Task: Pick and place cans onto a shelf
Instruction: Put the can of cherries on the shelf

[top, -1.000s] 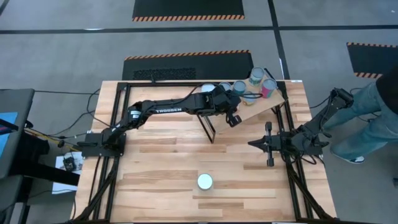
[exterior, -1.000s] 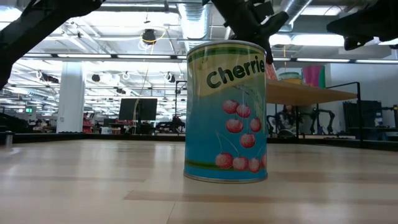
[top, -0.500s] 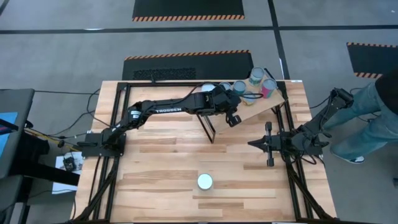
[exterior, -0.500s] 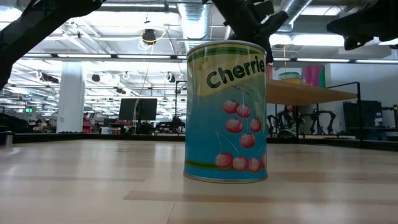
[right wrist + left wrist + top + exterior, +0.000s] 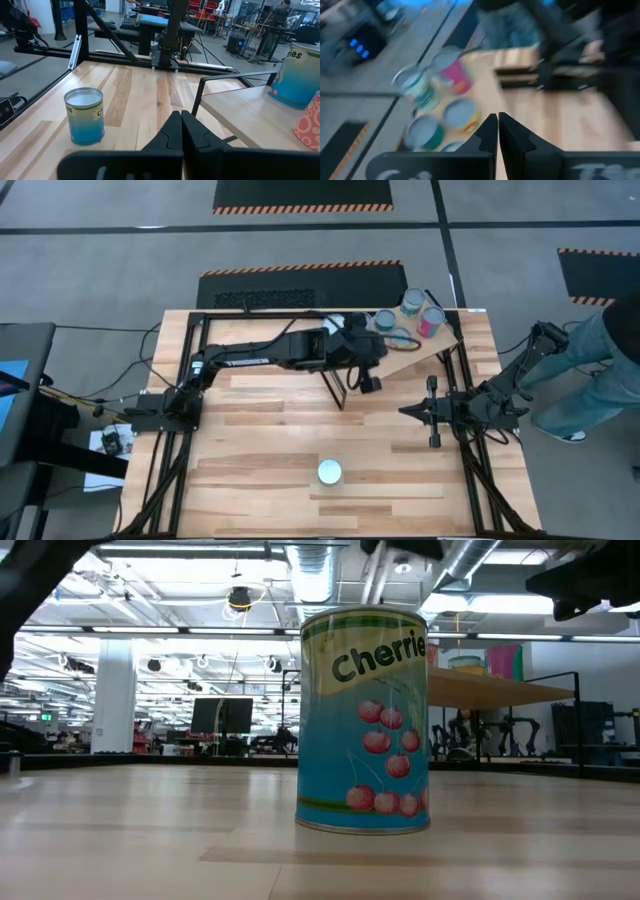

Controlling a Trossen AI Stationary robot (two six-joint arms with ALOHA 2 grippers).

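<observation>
Several cans stand on their bases at the far end of the slanted plywood shelf [image 5: 412, 348]: a teal one [image 5: 385, 321], a white one [image 5: 411, 303] and a pink one [image 5: 432, 321]. They also show, blurred, in the left wrist view [image 5: 451, 75]. One blue cherry can [image 5: 329, 472] stands alone on the tabletop near the front edge and fills the low view [image 5: 365, 720]. My left gripper [image 5: 367, 383] hovers shut and empty by the shelf's left end [image 5: 497, 131]. My right gripper [image 5: 403, 411] rests shut at the table's right [image 5: 181, 129], pointing left.
The shelf's thin black frame [image 5: 338, 392] stands on the table under my left arm. The shelf edge [image 5: 235, 107] lies just ahead of my right gripper. A person [image 5: 600, 370] stands off the table's right edge. Bare planks [image 5: 260, 440] spread around the lone can.
My left gripper has risen and drawn back a little from the cans on the shelf, toward the table's left and near side; in the low view it has gone up almost out of the picture. The cans have stayed where they were.
</observation>
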